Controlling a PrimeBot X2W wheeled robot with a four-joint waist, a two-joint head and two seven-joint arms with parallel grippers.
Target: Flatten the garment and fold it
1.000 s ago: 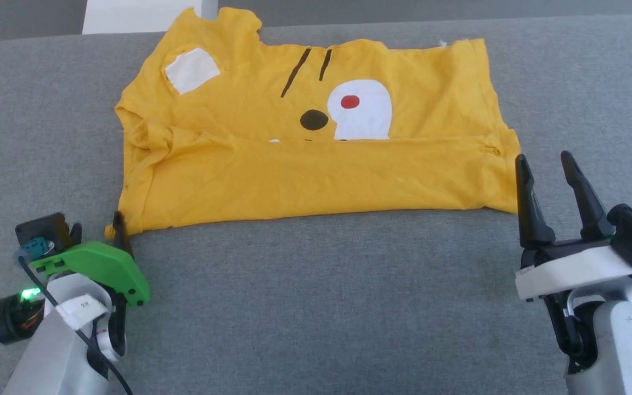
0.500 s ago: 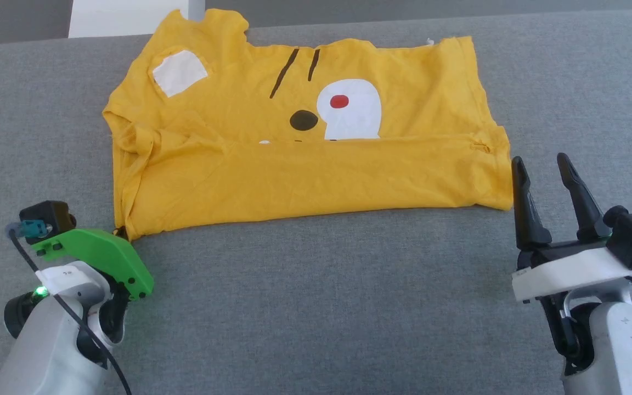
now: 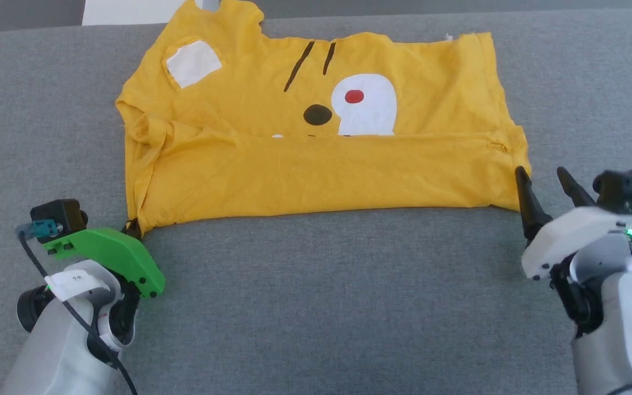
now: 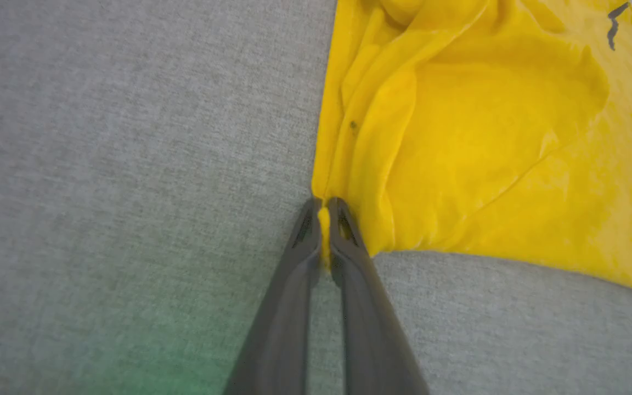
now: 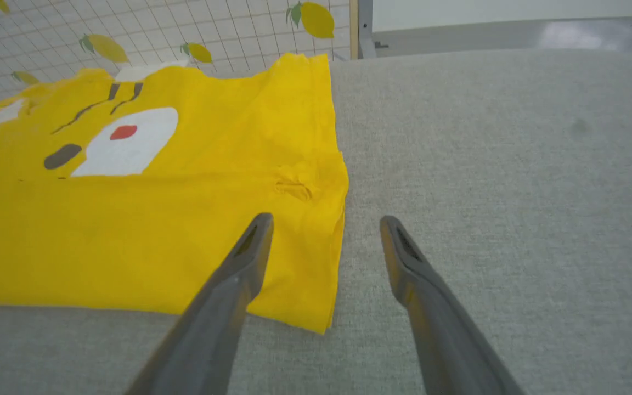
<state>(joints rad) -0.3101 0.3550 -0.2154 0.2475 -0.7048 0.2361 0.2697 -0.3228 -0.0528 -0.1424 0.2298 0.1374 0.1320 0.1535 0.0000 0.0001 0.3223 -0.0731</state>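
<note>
The mustard-yellow T-shirt (image 3: 316, 131) lies on the grey surface, its near half folded up over the printed face; the white muzzle (image 3: 364, 105) with a red dot, two black stripes and a white sleeve patch (image 3: 192, 63) still show. My left gripper (image 4: 324, 211) is shut on the shirt's near left corner (image 3: 135, 225), a strip of yellow cloth pinched between its fingers. My right gripper (image 5: 324, 225) stands open above the near right corner (image 5: 316, 307), one finger over the cloth (image 5: 129, 230), the other over bare surface. In the head view the right gripper (image 3: 541, 178) sits just off that corner.
The grey padded surface (image 3: 321, 307) spreads wide around the shirt. Beyond its far edge stands a white object (image 3: 129, 11). A white gridded wall with lemon prints (image 5: 129, 38) and a post rise behind the far edge in the right wrist view.
The head camera shifted a little. My right wrist has rolled and tipped forward toward the shirt's right corner, fingers still apart. The left gripper has clamped on the left corner.
</note>
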